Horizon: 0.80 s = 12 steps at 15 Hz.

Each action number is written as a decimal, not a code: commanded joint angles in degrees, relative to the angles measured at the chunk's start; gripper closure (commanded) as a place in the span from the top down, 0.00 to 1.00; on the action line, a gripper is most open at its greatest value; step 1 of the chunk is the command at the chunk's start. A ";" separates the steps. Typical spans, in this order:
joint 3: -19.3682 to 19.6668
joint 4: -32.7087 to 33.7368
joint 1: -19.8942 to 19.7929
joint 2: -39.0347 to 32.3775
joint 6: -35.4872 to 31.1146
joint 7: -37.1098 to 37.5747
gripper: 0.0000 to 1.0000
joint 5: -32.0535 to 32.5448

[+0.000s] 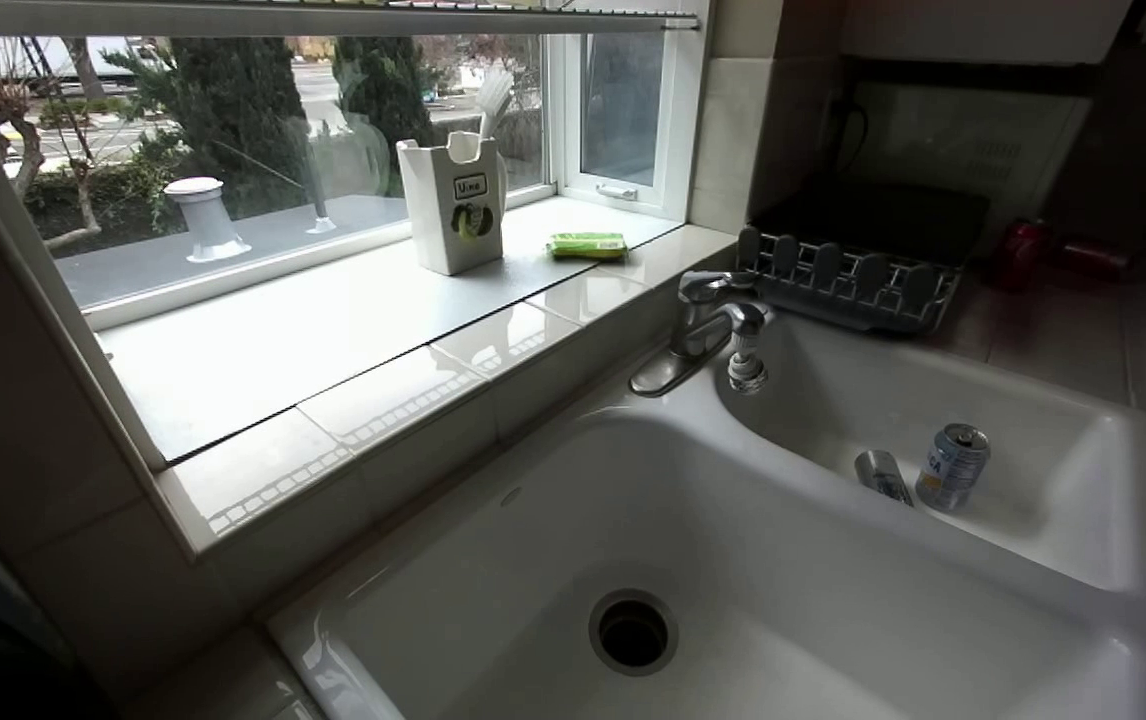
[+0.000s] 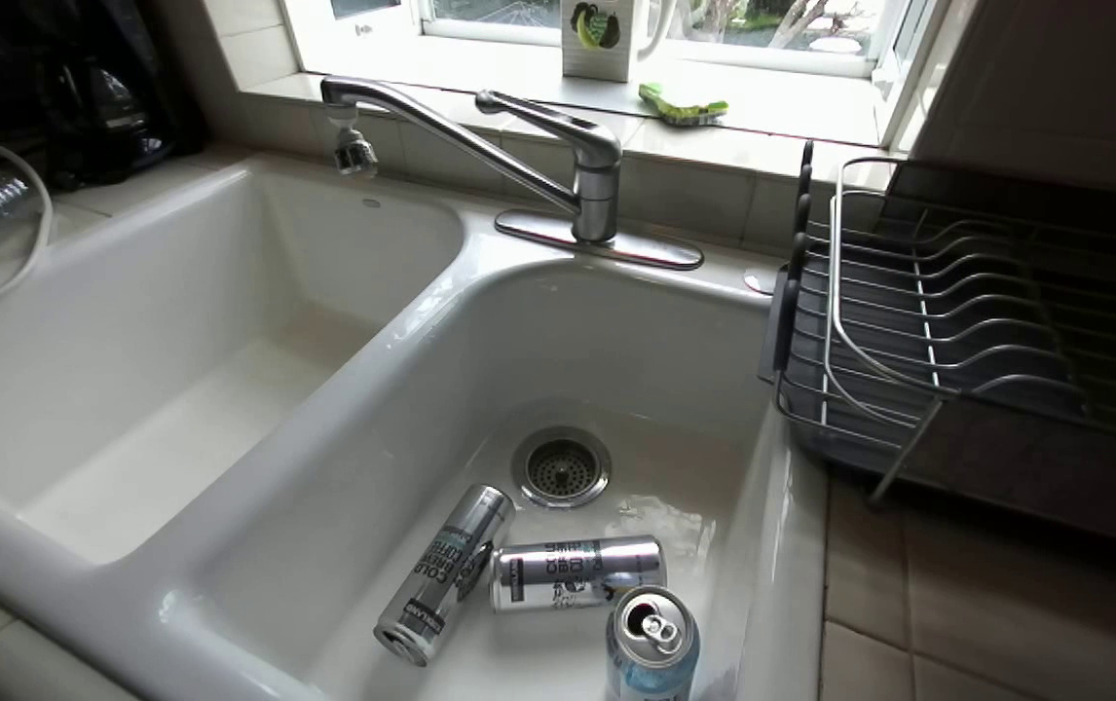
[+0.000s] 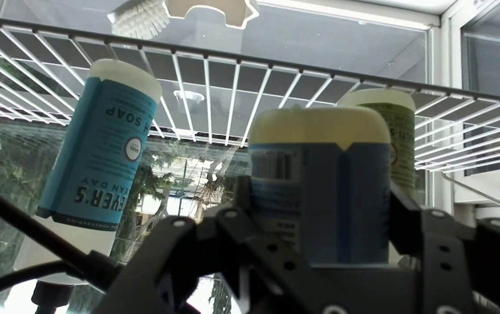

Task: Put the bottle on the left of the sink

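Fingers [image 3: 407, 226] look clamped on blue-labelled bottle [image 3: 320, 187] by the wire shelf [image 3: 206, 54]; base clearance unclear. Risk: swinging sideways too early could clip the green-labelled bottle [image 3: 400, 126] behind, tipping it toward the sink [image 1: 813, 500].

Daylight through the window [image 1: 268, 130], white glare on the ledge [image 1: 333, 320], dish rack [image 1: 873, 275] in shadow

The wrist view shows three labelled bottles [image 3: 97, 152] [image 3: 320, 196] [image 3: 400, 135]; an exterior view, two cold-brew coffee cans [image 2: 446, 574] [image 2: 577, 572], one blue can [image 2: 653, 647], one double-basin sink [image 2: 305, 438], one faucet [image 2: 595, 200], one dish rack [image 2: 909, 321].
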State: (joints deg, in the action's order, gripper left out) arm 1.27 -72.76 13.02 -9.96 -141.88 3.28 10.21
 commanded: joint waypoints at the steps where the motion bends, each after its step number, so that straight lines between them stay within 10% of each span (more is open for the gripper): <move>1: -1.40 -13.10 0.41 9.80 -0.73 -2.71 0.45 -1.62; 7: -2.40 -28.58 1.55 20.57 -2.04 -11.40 0.45 -6.75; 12: -3.39 -39.70 3.76 26.01 -7.00 -30.25 0.45 -23.31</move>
State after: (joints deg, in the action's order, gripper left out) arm -2.77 -104.09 14.37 11.29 -145.06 -16.16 -3.61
